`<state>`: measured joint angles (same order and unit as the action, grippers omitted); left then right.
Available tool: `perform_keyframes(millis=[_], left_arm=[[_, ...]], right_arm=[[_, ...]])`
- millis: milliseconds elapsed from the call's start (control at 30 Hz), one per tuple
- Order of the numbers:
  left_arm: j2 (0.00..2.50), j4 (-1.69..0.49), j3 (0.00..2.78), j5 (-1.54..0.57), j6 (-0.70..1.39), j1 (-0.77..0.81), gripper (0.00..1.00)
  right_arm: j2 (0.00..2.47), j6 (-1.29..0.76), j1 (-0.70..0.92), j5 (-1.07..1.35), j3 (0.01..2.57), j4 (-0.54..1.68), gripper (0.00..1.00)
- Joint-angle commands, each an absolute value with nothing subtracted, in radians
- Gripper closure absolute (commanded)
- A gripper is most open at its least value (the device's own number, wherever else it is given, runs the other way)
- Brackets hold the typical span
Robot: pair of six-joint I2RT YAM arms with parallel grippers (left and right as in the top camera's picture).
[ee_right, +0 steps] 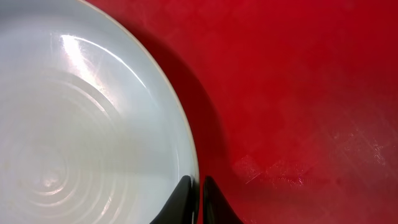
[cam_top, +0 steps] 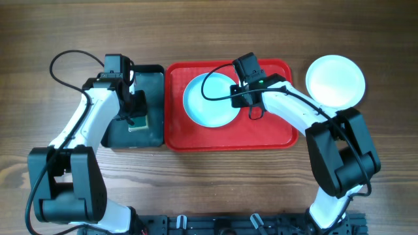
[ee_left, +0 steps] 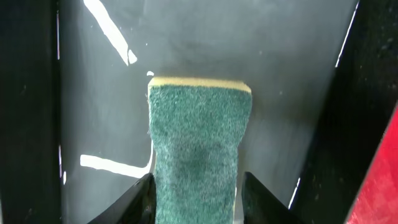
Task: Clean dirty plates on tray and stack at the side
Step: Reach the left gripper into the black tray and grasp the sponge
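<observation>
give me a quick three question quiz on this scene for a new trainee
1. True or false: the white plate lies on the red tray.
2. What sits between the fingers of the left gripper? A) green sponge B) cloth C) nothing
3. Which part of the aqua plate does the right gripper pinch?
Key: 1 false, it lies on the table beside the tray; 2 A; 3 its rim.

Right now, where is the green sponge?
Overhead view, left side: the green sponge sits in the black basin beside the red tray, between the fingers of the left gripper.
</observation>
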<state>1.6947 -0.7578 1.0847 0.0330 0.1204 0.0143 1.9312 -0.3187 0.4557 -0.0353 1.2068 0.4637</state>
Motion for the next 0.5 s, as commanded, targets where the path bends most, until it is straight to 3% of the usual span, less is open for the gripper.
perform_keyframes(millis=[0,367,467], left_arm=[[1.705,-0.720,1.043,0.043,0.120,0.014,0.60],[1.765,-0.684,1.031,0.043,0.120,0.014,0.59],[1.790,-0.680,1.031,0.043,0.120,0.014,0.65]], right_arm=[[1.926,-0.315,0.461,-0.052,1.217,0.464,0.92],[1.926,-0.315,0.461,-0.052,1.217,0.464,0.92],[1.926,-0.315,0.461,-0.052,1.217,0.464,0.93]])
